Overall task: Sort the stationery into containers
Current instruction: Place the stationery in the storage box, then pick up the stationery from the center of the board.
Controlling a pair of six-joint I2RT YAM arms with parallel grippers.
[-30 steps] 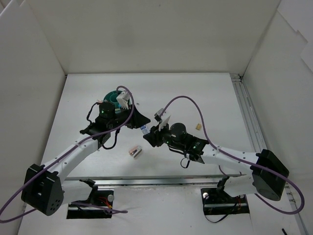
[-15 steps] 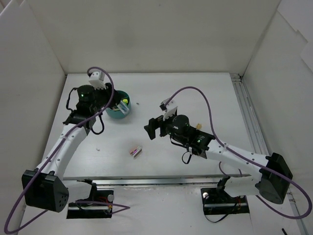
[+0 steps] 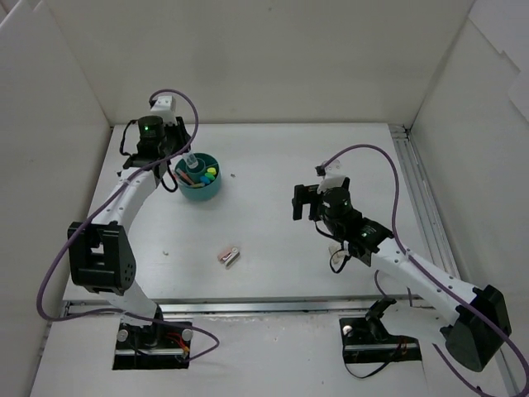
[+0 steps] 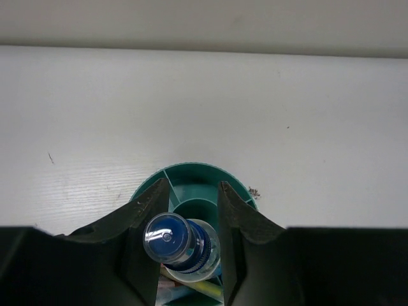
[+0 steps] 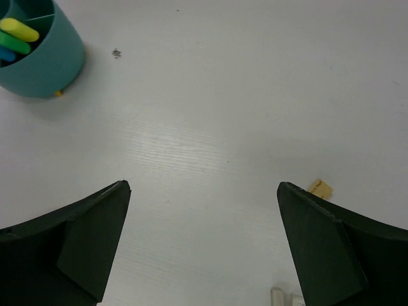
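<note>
The round teal tub (image 3: pixel 201 192) stands at the far left of the table, with yellow, green and blue highlighters inside. My left gripper (image 3: pixel 187 162) hangs right over it, shut on the small clear bottle with the blue cap (image 4: pixel 174 240). The bottle is tilted above the tub's dividers (image 4: pixel 191 191). My right gripper (image 3: pixel 297 202) is wide open over bare table near the middle, holding nothing. A tan eraser (image 5: pixel 320 188) lies just beyond its right fingertip. A pink eraser (image 3: pixel 228 255) lies near the front.
In the right wrist view the tub (image 5: pixel 48 64) sits far off at the upper left, with a yellow highlighter (image 5: pixel 19 29) showing in it. A white eraser (image 5: pixel 287 297) lies at that view's bottom edge. White walls close in the table on three sides.
My left arm has swung back to the far left and now holds the bottle over the tub. The right gripper has opened wide and drawn away to the right.
</note>
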